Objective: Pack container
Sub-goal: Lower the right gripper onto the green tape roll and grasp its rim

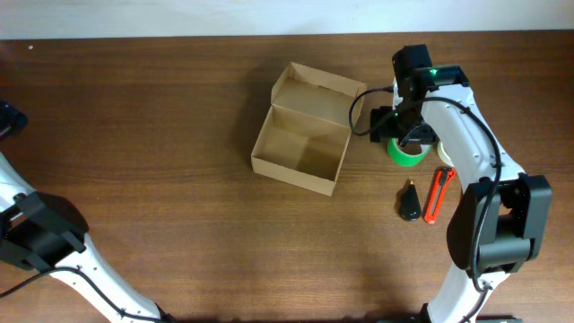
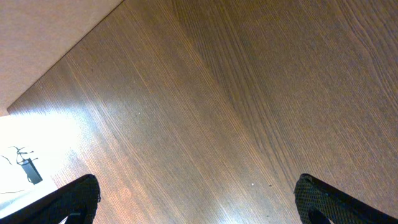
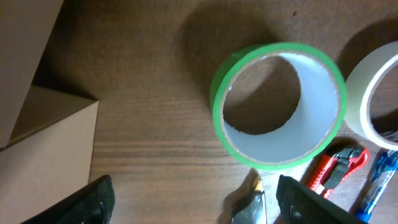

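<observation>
Evidently the box (image 1: 300, 151) sits open mid-table, near the green tape (image 3: 277, 106) our right gripper (image 3: 194, 190) hovers over, fingers wide. Our left gripper (image 2: 198, 202), well apart, is wide and empty too. Cardboard looks light, crushable; we'd pinch one wall gently.

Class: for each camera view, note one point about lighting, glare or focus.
Overhead: even light, sharp, soft shadow inside the container. Left wrist: blown-out white patch at lower left, sheen on the table. Right wrist: green tape roll slightly soft, shadow falling up-left.
</observation>
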`<state>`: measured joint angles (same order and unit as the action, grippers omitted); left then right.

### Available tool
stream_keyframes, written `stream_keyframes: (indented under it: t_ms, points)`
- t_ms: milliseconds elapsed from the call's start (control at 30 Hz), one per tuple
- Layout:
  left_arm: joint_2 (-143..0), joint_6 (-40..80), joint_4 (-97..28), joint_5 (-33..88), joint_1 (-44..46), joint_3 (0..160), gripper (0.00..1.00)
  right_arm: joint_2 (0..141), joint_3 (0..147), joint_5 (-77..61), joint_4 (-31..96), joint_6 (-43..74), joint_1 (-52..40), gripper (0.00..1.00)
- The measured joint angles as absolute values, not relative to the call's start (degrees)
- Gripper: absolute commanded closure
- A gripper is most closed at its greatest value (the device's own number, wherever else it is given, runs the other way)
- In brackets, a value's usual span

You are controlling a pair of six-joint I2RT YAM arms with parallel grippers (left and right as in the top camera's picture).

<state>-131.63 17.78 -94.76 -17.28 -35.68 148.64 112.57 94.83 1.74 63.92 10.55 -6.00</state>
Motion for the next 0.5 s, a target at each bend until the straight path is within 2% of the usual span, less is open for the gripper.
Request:
stream_keyframes:
  t_ms: [167, 500]
  points:
    - [-131.63, 17.8, -94.76, -17.26, -35.7, 148.64, 0.0, 112.57, 94.83, 2.61, 62.5, 10.85, -4.89, 0.15]
    - [-131.63, 17.78, -94.76, -17.26, -35.7, 148.64, 0.0, 113.3, 94.83, 3.22, 62.28, 12.08, 3.49, 0.16]
